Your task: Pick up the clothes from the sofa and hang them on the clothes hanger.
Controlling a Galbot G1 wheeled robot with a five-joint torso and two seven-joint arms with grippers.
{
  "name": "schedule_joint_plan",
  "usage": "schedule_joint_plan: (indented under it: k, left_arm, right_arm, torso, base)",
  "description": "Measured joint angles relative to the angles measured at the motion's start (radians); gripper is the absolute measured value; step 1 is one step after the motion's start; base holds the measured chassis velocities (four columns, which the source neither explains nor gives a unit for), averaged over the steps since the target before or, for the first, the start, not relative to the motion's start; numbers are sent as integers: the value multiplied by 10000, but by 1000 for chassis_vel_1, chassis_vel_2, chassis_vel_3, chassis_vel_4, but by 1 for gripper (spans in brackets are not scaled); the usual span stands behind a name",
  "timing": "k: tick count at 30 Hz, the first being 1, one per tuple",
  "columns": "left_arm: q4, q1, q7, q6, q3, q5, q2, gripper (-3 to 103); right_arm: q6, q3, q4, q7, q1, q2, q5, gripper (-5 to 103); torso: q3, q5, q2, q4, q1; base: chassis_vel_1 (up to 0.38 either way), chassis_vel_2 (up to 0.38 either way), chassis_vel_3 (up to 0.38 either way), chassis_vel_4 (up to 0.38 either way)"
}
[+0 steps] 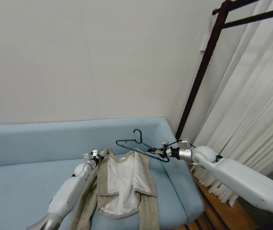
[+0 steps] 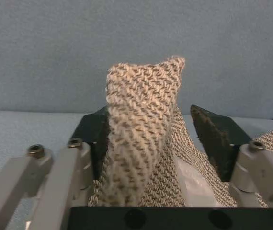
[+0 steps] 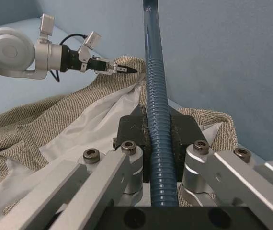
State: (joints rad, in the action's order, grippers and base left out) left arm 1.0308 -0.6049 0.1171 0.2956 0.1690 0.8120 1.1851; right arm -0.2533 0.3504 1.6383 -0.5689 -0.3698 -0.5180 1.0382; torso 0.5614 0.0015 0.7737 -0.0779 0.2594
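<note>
Knitwear: a grey-beige tweed cardigan [image 1: 148, 201] lies open on the pale blue sofa [image 1: 26, 143]. The left gripper [image 1: 97, 155] is closing on a fold at its shoulder, seemingly to raise the collar; the right gripper [image 1: 163, 152] clamps a dark blue ribbed hanger [image 3: 158, 120] just beside the neckline, for threading.

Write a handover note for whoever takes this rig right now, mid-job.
Left gripper: closing on a fold at the collar of the jacket.
Right gripper: shut on the hanger, held just above the collar.
The jacket lies open on the sofa, lining up. The rack stands past the sofa's right end.
Done: hanger gripped, jacket not yet.
Left: work the hanger into the jacket, lift it off the sofa, hook it on the rack.
</note>
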Motion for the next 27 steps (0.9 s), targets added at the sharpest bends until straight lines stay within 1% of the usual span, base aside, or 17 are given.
schedule_joint_plan:
  k: [1,4,5,6,7,8,10,11,14,15,16,19,20,21,23,25,27]
  left_arm:
    - [0,0,0,0,0,0,0,55]
    - [-155,47,25,-35,-107,-15,46,39]
    - [-181,57,26,-46,-122,-28,61,39]
    - [-193,62,26,-57,-128,-45,78,34]
    - [-193,62,26,-57,-128,-45,78,34]
    - [-190,63,26,-61,-126,-56,90,28]
    - [36,13,10,-60,-49,-63,73,18]
    - [36,13,10,-60,-49,-63,73,18]
    - [732,-249,-103,-6,51,-23,-202,3]
    - [1092,-395,-176,41,51,35,-398,3]
    - [1092,-395,-176,41,51,35,-398,3]
    - [2420,-894,-417,223,-97,256,-1253,0]
    - [2868,-1048,-447,255,-116,308,-1556,0]
    - [2868,-1048,-447,255,-116,308,-1556,0]
    - [3350,-1196,-511,271,-117,340,-1941,0]
    - [3966,-1331,-546,273,-82,346,-2546,0]
    - [4148,-1366,-550,273,-72,343,-2738,0]
  right_arm:
    - [0,0,0,0,0,0,0,8]
    - [-17,-315,80,4,-292,46,3,8]
    - [-23,-370,101,7,-334,64,9,8]
    - [-30,-435,136,12,-383,103,17,8]
    - [-30,-435,136,12,-383,103,17,8]
    - [-33,-477,165,14,-417,132,26,8]
    - [-40,-588,253,32,-578,201,81,8]
    - [-40,-588,253,32,-578,201,81,8]
    - [-84,-654,361,43,-877,247,169,8]
    - [-131,-634,365,2,-964,233,181,8]
    - [-131,-634,365,2,-964,233,181,8]
    - [-414,-115,207,-313,-773,-38,208,8]
    - [-469,171,122,-394,-555,-217,214,8]
    - [-469,171,122,-394,-555,-217,214,8]
    - [-581,498,22,-417,-295,-442,260,8]
    - [-641,1220,-288,-432,222,-947,324,8]
    - [-638,1429,-460,-452,401,-1131,311,8]
  torso:
    - [0,0,0,0,0]
    - [0,1,1,-1,0]
    - [0,0,1,-1,0]
    - [0,0,1,0,0]
    - [0,0,1,0,0]
    - [0,0,1,-1,0]
    - [0,-2,0,-1,0]
    - [0,-2,0,-1,0]
    - [-1,-3,1,-3,0]
    - [0,-1,0,-4,0]
    - [0,-1,0,-4,0]
    - [-1,-3,1,-3,0]
    - [-1,0,1,3,-1]
    - [-1,0,1,3,-1]
    - [-1,-1,1,5,-1]
    - [0,-3,1,3,-1]
    - [0,-2,1,2,0]
  base:
    - [0,0,0,0]
    - [0,0,0,0]
    - [0,0,0,0]
    - [0,0,0,0]
    - [0,0,0,0]
    - [0,0,0,0]
    - [0,0,0,0]
    - [0,0,0,0]
    - [0,0,0,0]
    - [0,0,0,0]
    - [0,0,0,0]
    - [0,0,0,0]
    - [0,0,0,0]
    - [0,0,0,0]
    - [0,0,0,0]
    - [0,0,0,0]
    - [0,0,0,0]
